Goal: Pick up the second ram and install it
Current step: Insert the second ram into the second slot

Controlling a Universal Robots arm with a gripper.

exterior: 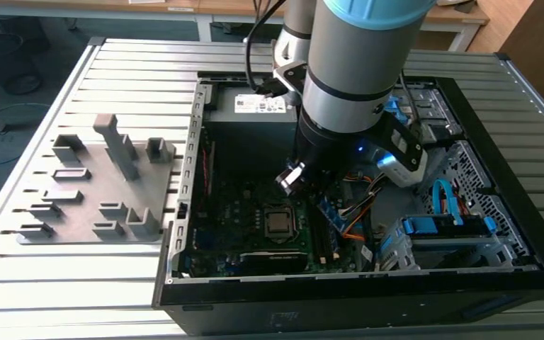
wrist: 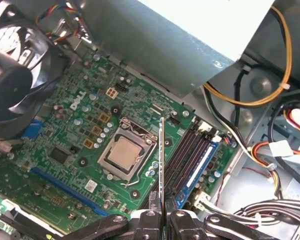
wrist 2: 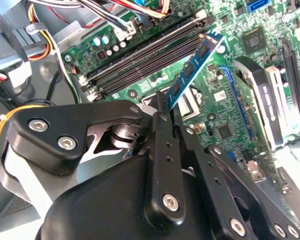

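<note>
Second ram (wrist: 161, 160): pinched edge-on in the gripper (wrist: 161, 212) and held above the motherboard (wrist: 75, 125), between the CPU socket (wrist: 126, 155) and the memory slots (wrist: 187, 150) along the board's edge; not yet seated. It is best kept upright, lined up lengthwise over a free slot and pressed down evenly. Counted: two sticks, one being the seated stick (wrist: 199, 172); one socket.

We see the hand (wrist 2: 166, 111) in matt black metal with shiny steel screws, the second ram (wrist 2: 196, 65) a glossy blue board, the motherboard (wrist: 75, 125) lacquered green, the CPU lid (wrist: 126, 150) dull brushed metal, the holder tray (exterior: 93, 205) matt grey plastic, and the counter (exterior: 111, 283) ribbed pale metal.
</note>
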